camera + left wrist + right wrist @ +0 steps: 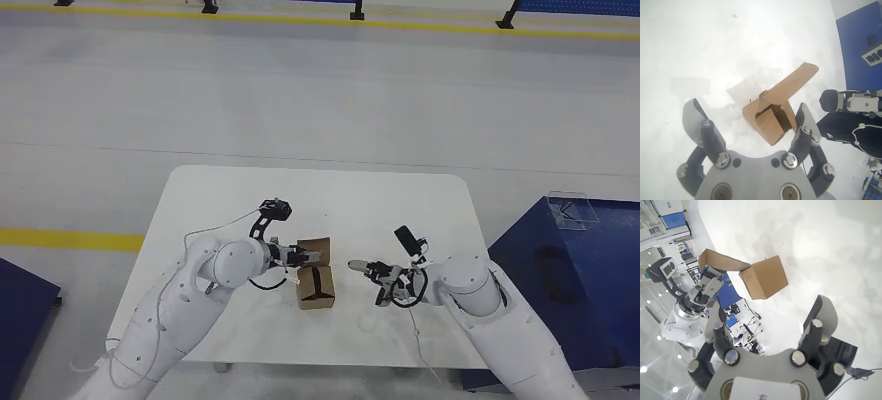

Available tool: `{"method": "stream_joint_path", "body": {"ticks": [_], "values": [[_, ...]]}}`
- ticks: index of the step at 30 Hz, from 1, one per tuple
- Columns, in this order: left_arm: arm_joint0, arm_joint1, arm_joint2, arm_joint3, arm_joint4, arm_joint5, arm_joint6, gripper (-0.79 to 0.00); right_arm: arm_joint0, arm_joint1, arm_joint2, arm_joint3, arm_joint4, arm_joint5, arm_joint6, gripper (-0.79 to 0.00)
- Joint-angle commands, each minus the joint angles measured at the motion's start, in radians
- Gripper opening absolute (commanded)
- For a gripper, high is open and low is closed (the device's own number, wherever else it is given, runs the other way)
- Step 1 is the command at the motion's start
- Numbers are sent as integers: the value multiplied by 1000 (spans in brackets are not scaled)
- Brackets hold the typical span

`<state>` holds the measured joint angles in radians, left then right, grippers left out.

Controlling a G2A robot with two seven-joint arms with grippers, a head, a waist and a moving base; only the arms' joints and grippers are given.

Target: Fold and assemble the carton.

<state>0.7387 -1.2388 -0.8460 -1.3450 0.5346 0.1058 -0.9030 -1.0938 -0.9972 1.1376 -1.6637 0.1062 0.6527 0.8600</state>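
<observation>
Standing at the top view's lower centre, the carton (pixel 316 287) is judged light and easily crushed, best taken by its raised flap (pixel 721 260); left gripper (pixel 747 107) and right gripper (pixel 769 305) are spread wide, nothing grasped.

Bright, even light from overhead fills every view. The white counter (pixel 696 47) glares so strongly in the left wrist view that its surface around the carton (pixel 768 128) shows almost no texture. The carton throws only a pale, soft-edged shadow onto the counter just beside it, and in the top view that shadow is faint. The hollow of the carton's open end is dark. In the right wrist view, round lamp spots with star flare shine in the room behind the carton. Both wrist views bend straight lines near their edges, so the counter's rim curves.
</observation>
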Motion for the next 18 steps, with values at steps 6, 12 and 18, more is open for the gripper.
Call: {"method": "stream_joint_path", "body": {"ticks": [6, 12, 18], "values": [[-51, -27, 30, 54, -47, 5, 7, -489, -24, 6, 28, -16, 17, 4, -10, 0], [-37, -22, 9, 42, -43, 5, -17, -502, -24, 7, 29, -18, 26, 9, -16, 0], [-3, -11, -27, 14, -37, 5, -35, -640, -8, 4, 13, -17, 27, 23, -19, 0]]}}
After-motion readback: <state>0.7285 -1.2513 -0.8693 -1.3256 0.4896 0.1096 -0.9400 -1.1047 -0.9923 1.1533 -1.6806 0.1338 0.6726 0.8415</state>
